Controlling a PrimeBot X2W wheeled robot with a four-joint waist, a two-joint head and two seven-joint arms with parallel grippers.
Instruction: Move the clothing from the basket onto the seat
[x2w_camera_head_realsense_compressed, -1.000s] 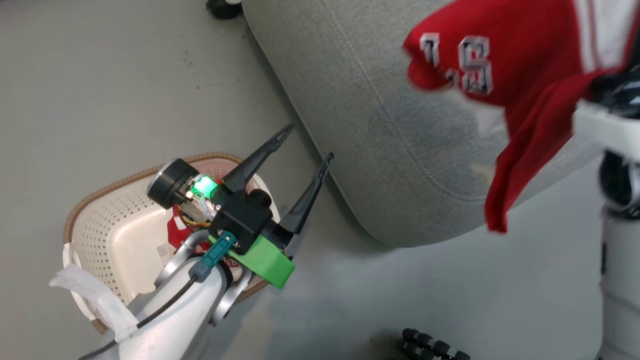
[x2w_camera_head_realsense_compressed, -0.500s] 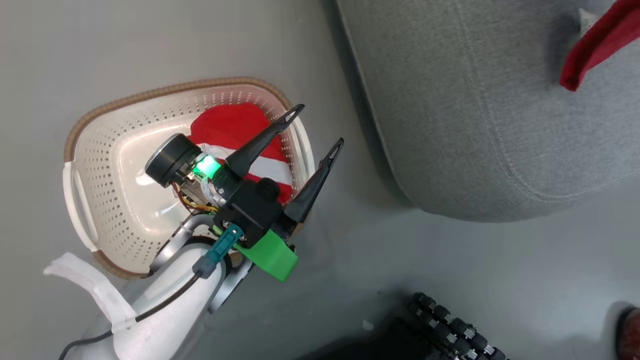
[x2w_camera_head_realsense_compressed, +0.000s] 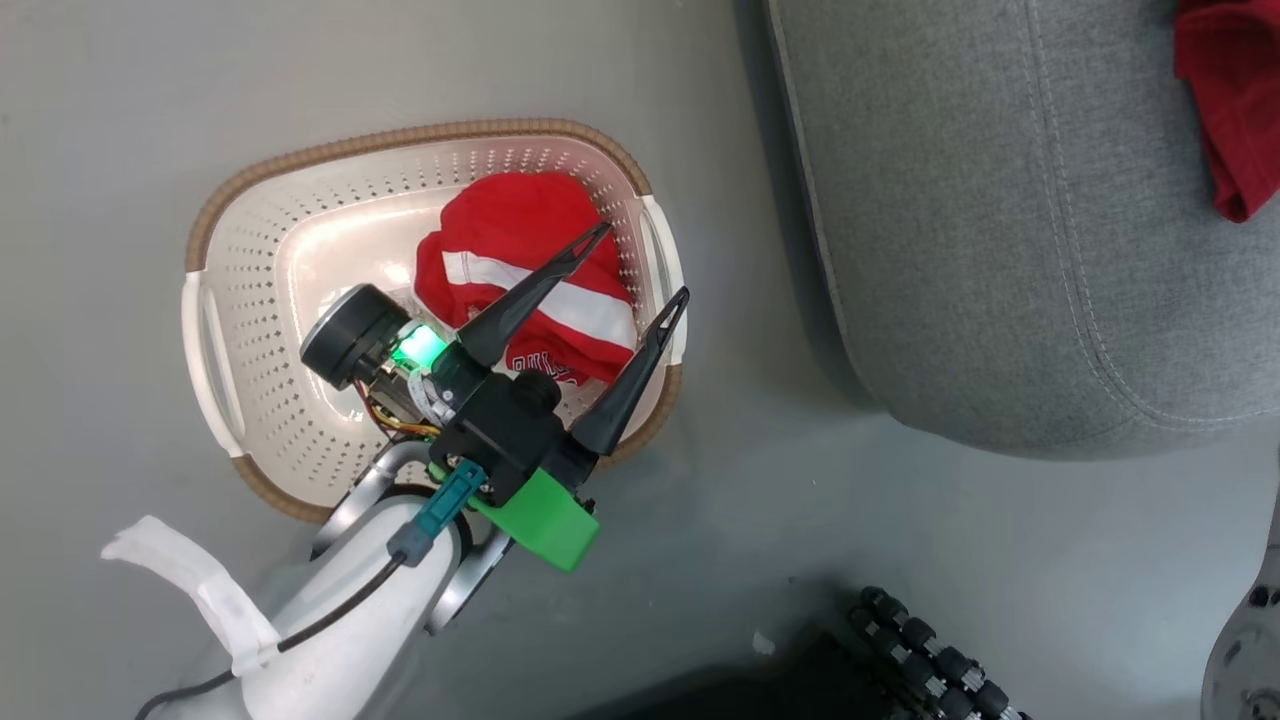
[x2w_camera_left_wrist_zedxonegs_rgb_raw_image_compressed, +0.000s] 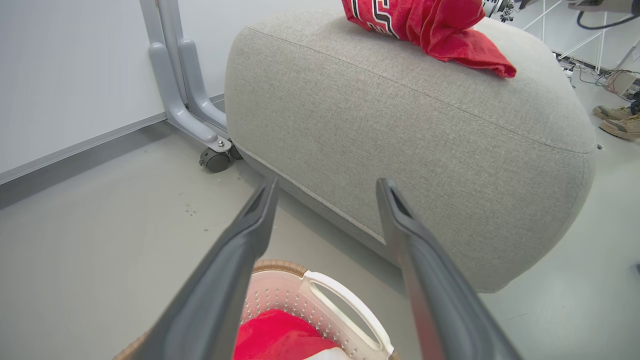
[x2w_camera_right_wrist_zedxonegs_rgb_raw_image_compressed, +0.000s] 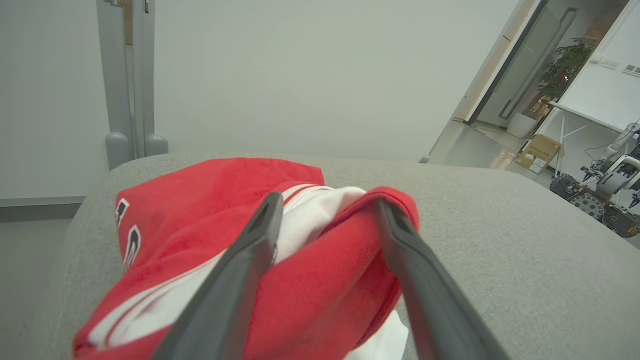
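L gripper (x2w_camera_head_realsense_compressed: 643, 260): fingers apart, nothing btwn them, hanging over the basket (x2w_camera_head_realsense_compressed: 300, 180) at its seat-side edge, by the white handle (x2w_camera_head_realsense_compressed: 660, 235). Just below it, the second red garment (x2w_camera_head_realsense_compressed: 520, 260), w/ a broad white stripe, lies bunched in the basket's seat-side end.

R gripper (x2w_camera_right_wrist_zedxonegs_rgb_raw_image_compressed: 330, 200): fingers apart too, low over the seat (x2w_camera_right_wrist_zedxonegs_rgb_raw_image_compressed: 500, 240), w/ the first red garment (x2w_camera_right_wrist_zedxonegs_rgb_raw_image_compressed: 200, 225) heaped btwn and around them. Fabric laps one fingertip but doesn't look clamped. That garment rests on the seat's top, well in from the rounded corner.

Progress, as I judge it: approx half done, w/ one piece on the seat and one left in the basket. To do: R gripper lifts clear of the fabric. L gripper drops into the basket, pinches the striped piece, then carries it over the floor gap to the seat.
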